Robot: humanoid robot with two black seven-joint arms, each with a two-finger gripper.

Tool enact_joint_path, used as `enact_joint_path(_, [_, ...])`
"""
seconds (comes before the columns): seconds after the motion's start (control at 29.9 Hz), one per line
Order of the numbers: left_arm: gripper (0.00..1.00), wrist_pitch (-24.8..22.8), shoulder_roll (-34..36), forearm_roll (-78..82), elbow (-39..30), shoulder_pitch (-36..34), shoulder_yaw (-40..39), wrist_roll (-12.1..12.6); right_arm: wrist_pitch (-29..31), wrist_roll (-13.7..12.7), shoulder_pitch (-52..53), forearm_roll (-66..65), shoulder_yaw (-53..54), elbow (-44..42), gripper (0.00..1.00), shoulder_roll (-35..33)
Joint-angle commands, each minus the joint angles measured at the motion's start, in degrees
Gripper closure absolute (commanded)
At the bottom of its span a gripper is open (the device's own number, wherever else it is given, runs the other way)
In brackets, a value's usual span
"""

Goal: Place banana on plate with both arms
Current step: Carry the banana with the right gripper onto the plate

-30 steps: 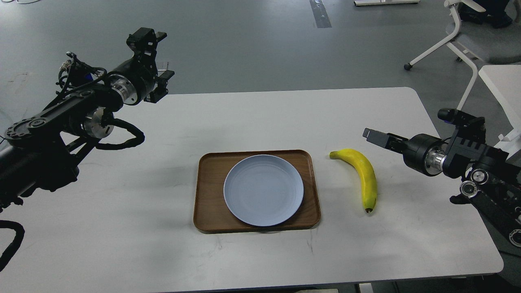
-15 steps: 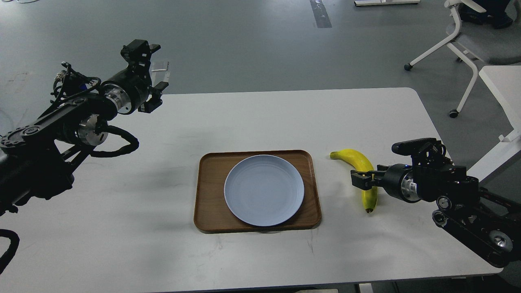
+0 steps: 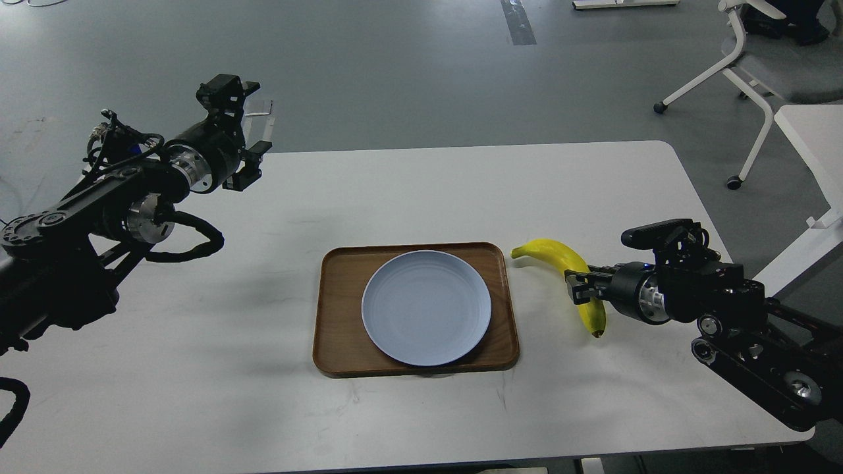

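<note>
The yellow banana (image 3: 560, 258) is held just above the white table right of the tray, its greenish stem tip pointing left towards the tray and its dark end nearer me. My right gripper (image 3: 577, 287) comes in from the right and is shut on the banana's middle. The pale blue-grey plate (image 3: 427, 307) sits empty on the brown wooden tray (image 3: 337, 316). My left gripper (image 3: 252, 164) is open and empty, held above the table's far left, well away from the plate and the banana.
The white table (image 3: 421, 191) ends close behind the left gripper and to the right of my right arm. A white office chair (image 3: 757, 72) and a second white table (image 3: 813, 141) stand at the far right on the grey floor.
My right gripper dropped and swung left onto the banana's middle and closed on it. The banana's stem end has since shifted left towards the tray. The left gripper drew back slightly to the left.
</note>
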Motion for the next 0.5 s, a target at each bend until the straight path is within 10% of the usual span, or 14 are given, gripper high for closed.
enact_joint_path(0.0, [0.02, 0.0, 0.0, 0.2, 0.0, 0.1, 0.2, 0.0, -0.5, 2.6, 3.4, 0.0, -1.1, 4.2, 1.0, -0.2])
enact_joint_path(0.07, [0.02, 0.0, 0.0, 0.2, 0.0, 0.1, 0.4, 0.0, -0.5, 6.3, 8.9, 0.0, -6.8, 5.7, 1.0, 0.6])
enact_joint_path(0.47, [0.02, -0.1, 0.3, 0.0, 0.0, 0.1, 0.2, 0.0, -0.3, 6.6, 17.5, 0.0, -21.1, -1.1, 1.0, 9.6])
